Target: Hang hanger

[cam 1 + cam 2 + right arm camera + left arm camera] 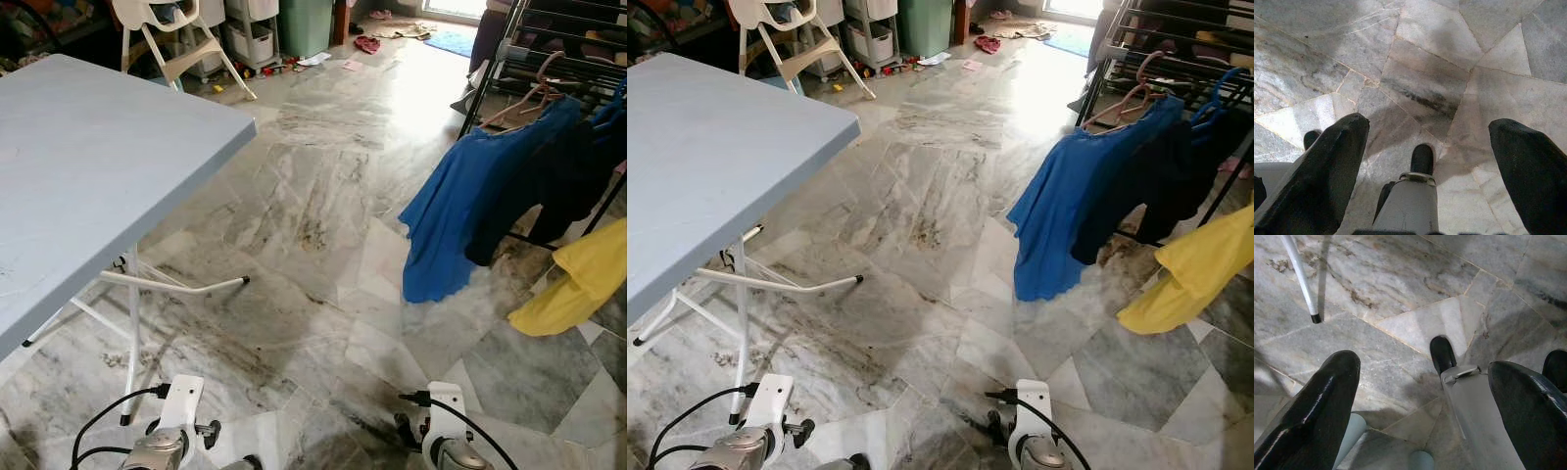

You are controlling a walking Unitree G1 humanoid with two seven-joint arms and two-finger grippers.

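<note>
While both arms are hanging low at bottom of frame, nothing is being carried. Left gripper [1420,396] pointing down at marble floor [323,235], fingers spread, empty; right gripper [1425,166] likewise spread, empty. Blue table [88,166] filling upper left, top bare. Drying rack [549,49] standing at upper right, blue shirt [470,206], dark garment [558,176], yellow cloth [578,284] draping off it to dry. Pink hanger [1127,98] hooking over rack rail, above blue shirt. Task probably finished or not yet started; cannot tell which.
</note>
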